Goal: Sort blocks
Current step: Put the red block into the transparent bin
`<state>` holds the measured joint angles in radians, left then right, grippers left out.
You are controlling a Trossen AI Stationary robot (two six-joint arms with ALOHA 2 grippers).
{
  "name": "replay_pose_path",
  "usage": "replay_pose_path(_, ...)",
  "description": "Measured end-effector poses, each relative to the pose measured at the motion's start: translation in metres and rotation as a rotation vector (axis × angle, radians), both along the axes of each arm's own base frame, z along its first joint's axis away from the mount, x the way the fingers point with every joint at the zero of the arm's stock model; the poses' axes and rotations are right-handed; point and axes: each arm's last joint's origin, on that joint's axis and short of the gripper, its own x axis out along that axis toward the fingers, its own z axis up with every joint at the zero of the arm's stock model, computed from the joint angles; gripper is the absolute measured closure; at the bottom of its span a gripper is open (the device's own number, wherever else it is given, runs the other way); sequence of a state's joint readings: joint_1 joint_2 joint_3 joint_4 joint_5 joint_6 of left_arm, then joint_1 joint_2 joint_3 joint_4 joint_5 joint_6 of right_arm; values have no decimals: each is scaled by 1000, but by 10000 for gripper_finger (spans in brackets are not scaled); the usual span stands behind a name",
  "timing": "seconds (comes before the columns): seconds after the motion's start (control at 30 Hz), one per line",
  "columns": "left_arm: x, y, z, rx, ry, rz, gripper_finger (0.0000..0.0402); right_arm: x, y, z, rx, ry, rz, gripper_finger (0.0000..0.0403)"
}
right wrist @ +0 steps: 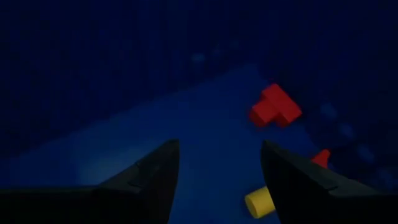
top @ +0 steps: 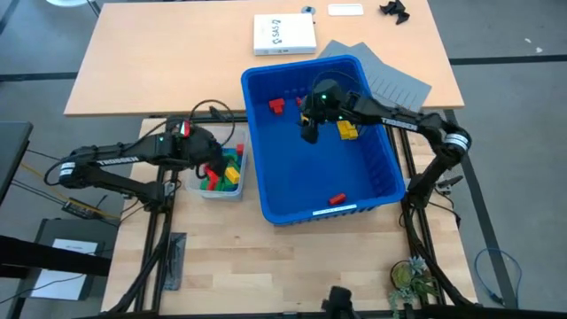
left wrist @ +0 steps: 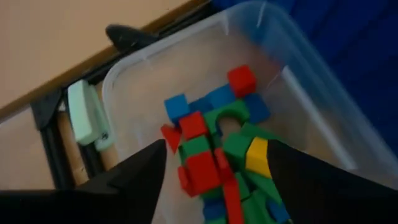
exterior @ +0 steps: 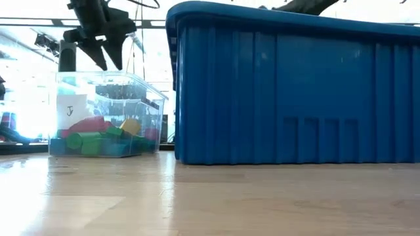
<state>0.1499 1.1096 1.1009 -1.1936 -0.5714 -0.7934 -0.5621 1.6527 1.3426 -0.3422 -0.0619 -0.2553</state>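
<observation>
In the clear tub [left wrist: 124, 81], glossy angular blocks [left wrist: 217, 149]; left tool [left wrist: 214, 171] spread.

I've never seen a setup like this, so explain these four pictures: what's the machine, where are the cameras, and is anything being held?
It is a robot with two dark arms at a table. One picture looks down from above, one looks level across the tabletop, and two are from cameras on the wrists. The left tool hangs open over a clear tub of blocks, holding nothing. The right tool is open inside a blue bin, above a red block and a yellow block, also empty.
</observation>
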Motion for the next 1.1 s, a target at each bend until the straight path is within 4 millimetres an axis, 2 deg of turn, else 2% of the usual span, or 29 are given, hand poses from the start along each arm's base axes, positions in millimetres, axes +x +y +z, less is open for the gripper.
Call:
replay_pose_path(0.13, 6, 2, 3, 25, -41, -35, 96, 4, -27, -30, 70, 20, -131, 179)
replay_pose_path(0.33, 12, 3, 6, 52, -68, -75, 98, 0, -64, -77, 197, 53, -311, 178)
replay_pose_path(0.43, 14, 4, 7, 62, -85, -86, 101, -5, -79, -92, 206, 68, -364, 179)
replay_pose_path(0.63, 17, 4, 9, 73, -119, -92, 101, -23, -112, -109, 183, 47, -484, 189)
replay_pose_path(0.77, 18, 4, 9, 84, -125, -90, 101, -31, -127, -119, 187, 32, -511, 205)
replay_pose_path(0.9, 17, 5, 10, 91, -123, -87, 101, -31, -132, -124, 173, 27, -472, 229)
replay_pose_path(1.1, 17, 5, 10, 93, -122, -86, 101, -23, -124, -122, 96, 82, -376, 284)
